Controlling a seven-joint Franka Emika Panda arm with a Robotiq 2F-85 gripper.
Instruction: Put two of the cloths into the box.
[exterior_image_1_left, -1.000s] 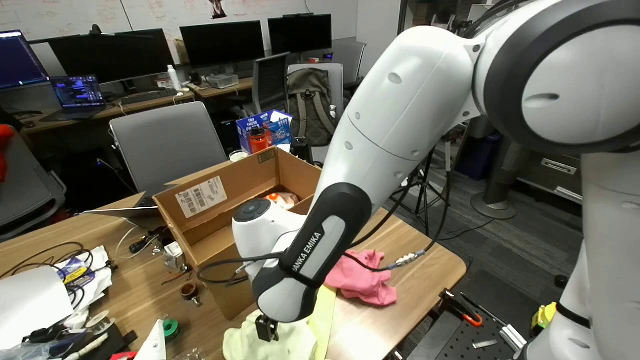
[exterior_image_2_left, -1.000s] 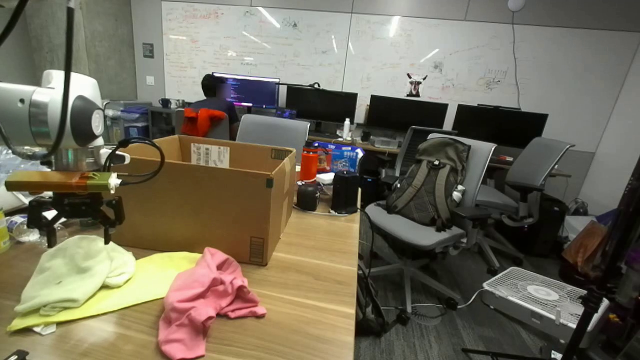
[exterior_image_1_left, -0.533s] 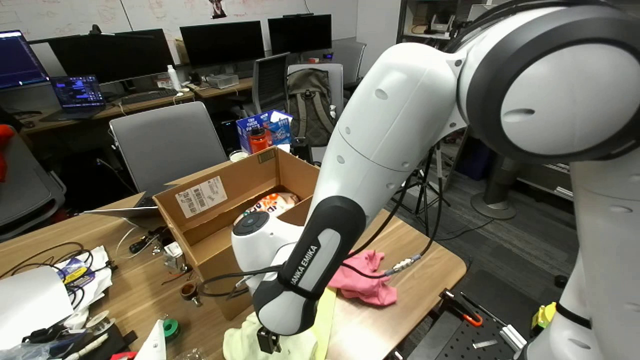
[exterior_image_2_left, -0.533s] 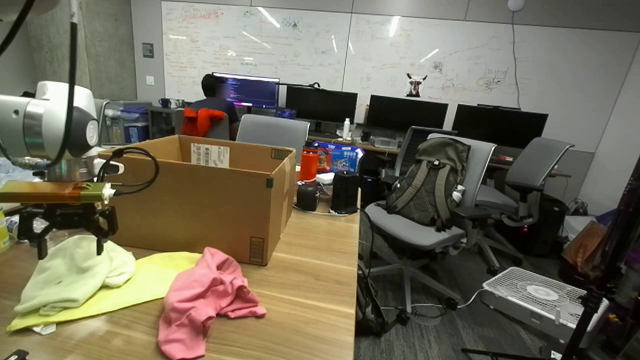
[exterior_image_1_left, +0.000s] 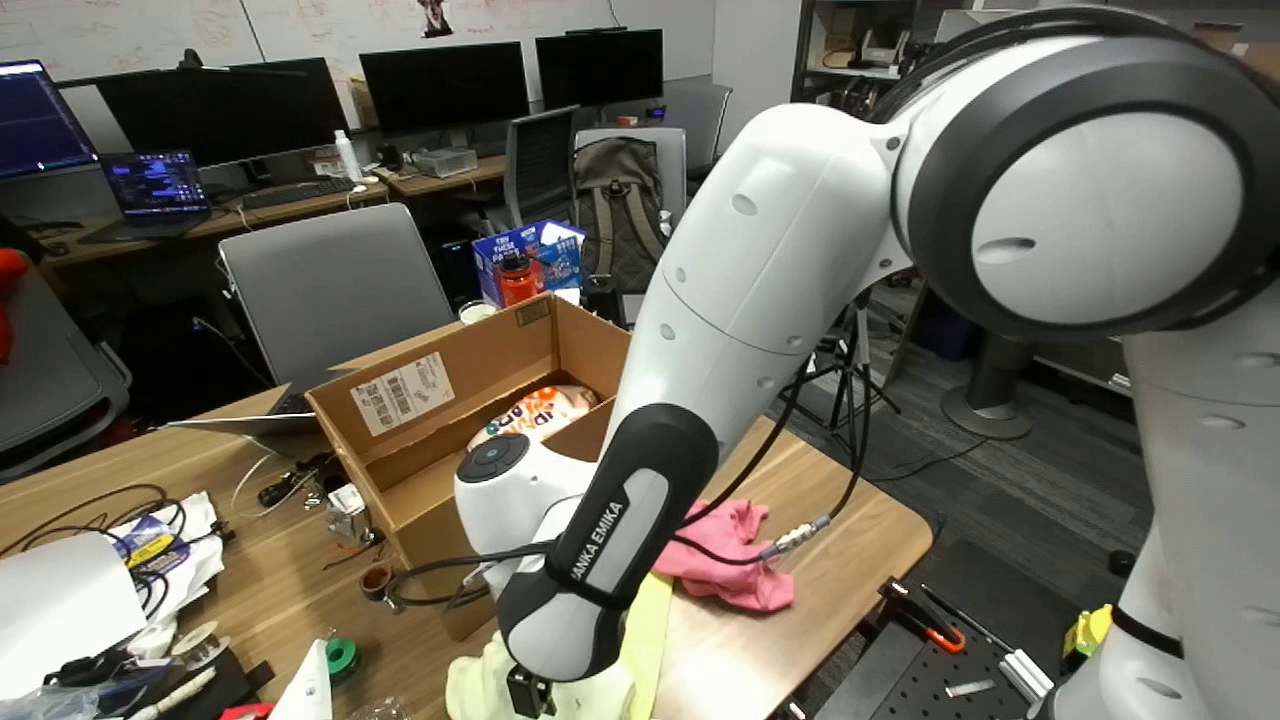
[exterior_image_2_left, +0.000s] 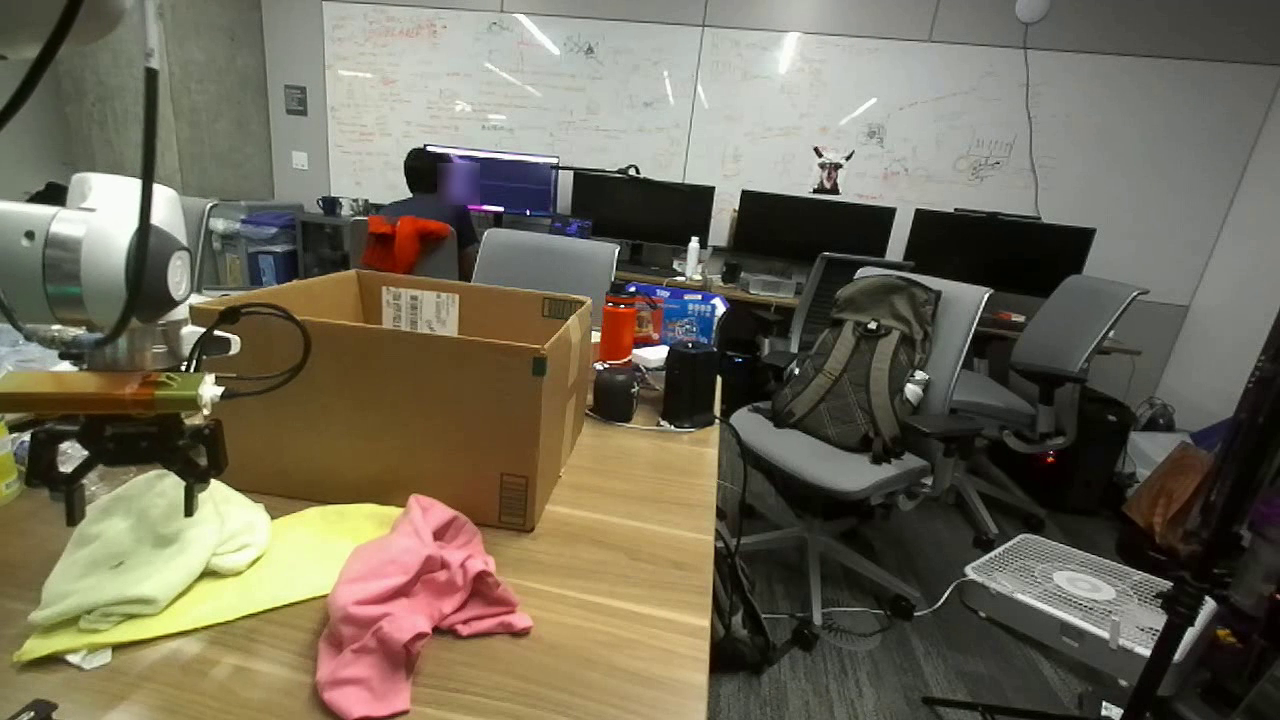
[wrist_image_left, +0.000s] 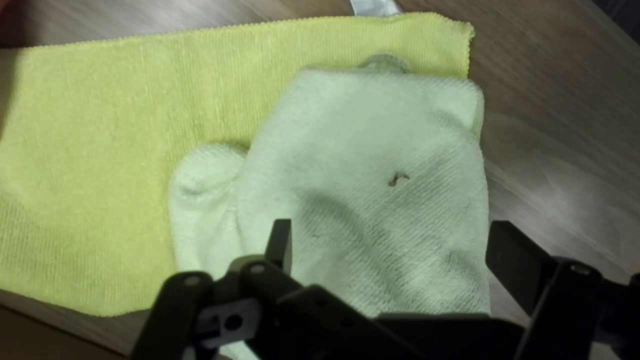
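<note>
A crumpled pale green cloth (wrist_image_left: 350, 125) lies on a flat yellow cloth (wrist_image_left: 100, 150); both also show in an exterior view, the pale green cloth (exterior_image_2_left: 150, 560) at the left and the yellow cloth (exterior_image_2_left: 310, 555) under it. A pink cloth (exterior_image_2_left: 410, 600) lies crumpled beside them, overlapping the yellow one's end. The open cardboard box (exterior_image_2_left: 400, 420) stands behind the cloths; its inside shows in an exterior view (exterior_image_1_left: 490, 365). My gripper (wrist_image_left: 392, 245) is open, pointing down above the pale green cloth, fingers spread wide with nothing between them. In an exterior view the gripper (exterior_image_2_left: 132, 505) overlaps the cloth's top; contact cannot be told.
A printed white and orange item (exterior_image_1_left: 540, 410) lies in the box. A green roll (exterior_image_1_left: 342, 657), cables and papers clutter the table on the box's near side. An orange bottle (exterior_image_2_left: 617, 328) and a black cylinder (exterior_image_2_left: 690, 385) stand beyond the box.
The arm and open gripper have moved down, and slightly to the left in one exterior view, closer to the pale green cloth. The cloths and box have not moved.
</note>
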